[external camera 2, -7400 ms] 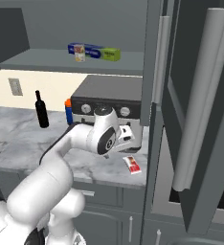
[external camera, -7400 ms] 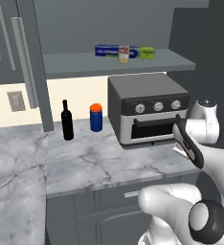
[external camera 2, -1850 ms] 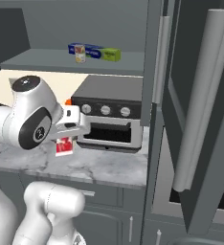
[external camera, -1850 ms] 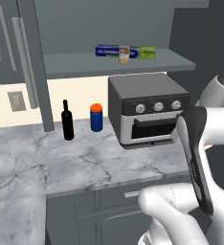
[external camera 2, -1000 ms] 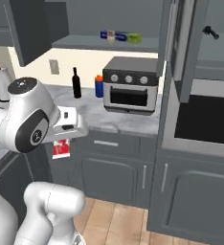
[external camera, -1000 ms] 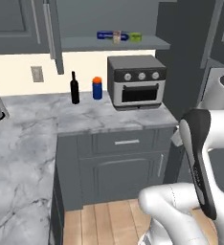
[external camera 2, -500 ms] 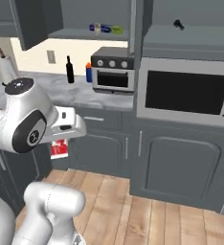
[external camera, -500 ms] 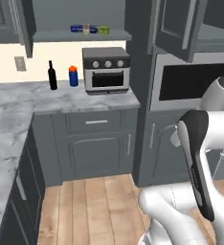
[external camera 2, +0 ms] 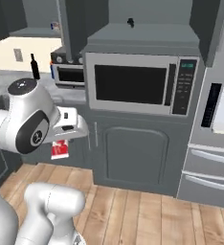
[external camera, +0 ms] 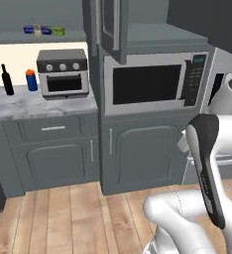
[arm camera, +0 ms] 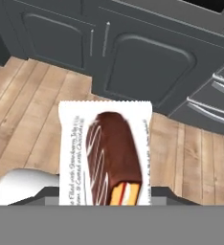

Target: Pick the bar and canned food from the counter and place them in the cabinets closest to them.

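Jaws pinching the bar (arm camera: pixel 105 155), wrapper hanging below the gripper (external camera 2: pixel 61 143) above the wood floor (external camera 2: pixel 147 210), well away from the worktop (external camera: pixel 38 105), toaster oven (external camera: pixel 62 73) at the worktop's right end, wine bottle (external camera: pixel 7 79) and blue cylinder (external camera: pixel 31 80) along its back edge, microwave (external camera 2: pixel 135 83) ahead.

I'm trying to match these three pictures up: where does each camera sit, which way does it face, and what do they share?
Left base view: behind the arm's left, facing the microwave and counter; white arm at lower right.
Right base view: behind its right, facing the same microwave; arm at lower left, gripper holding the bar.
Hand view: on the hand, looking down at the wooden floor past the bar.
Shared: microwave, lower cabinets, wooden floor.
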{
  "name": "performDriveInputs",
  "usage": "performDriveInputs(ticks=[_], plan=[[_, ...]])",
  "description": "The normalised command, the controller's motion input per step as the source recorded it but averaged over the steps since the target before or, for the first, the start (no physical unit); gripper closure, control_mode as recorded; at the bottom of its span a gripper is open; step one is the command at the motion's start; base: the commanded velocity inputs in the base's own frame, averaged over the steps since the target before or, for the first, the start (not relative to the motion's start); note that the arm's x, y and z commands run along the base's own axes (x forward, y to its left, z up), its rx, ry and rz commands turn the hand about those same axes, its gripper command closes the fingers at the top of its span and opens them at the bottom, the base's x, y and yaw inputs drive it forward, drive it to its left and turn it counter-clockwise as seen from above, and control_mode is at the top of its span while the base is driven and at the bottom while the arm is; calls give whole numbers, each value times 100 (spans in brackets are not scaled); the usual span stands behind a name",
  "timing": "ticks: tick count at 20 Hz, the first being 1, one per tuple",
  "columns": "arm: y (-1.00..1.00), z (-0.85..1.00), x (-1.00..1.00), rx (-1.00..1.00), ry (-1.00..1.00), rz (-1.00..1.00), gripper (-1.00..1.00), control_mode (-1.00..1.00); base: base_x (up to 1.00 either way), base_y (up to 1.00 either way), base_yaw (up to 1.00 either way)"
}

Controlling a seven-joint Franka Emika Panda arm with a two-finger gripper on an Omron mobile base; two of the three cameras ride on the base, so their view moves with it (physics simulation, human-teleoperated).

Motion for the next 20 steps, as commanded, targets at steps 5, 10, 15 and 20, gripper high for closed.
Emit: performDriveInputs(ticks=[5,10,15,20], plan=[[0,0,0,0,0,0,100,100,45,-44,-23],[0,0,0,0,0,0,100,100,89,-10,-9],[0,0,0,0,0,0,100,100,86,-23,0],[0,0,0,0,0,0,100,100,59,-40,0]])
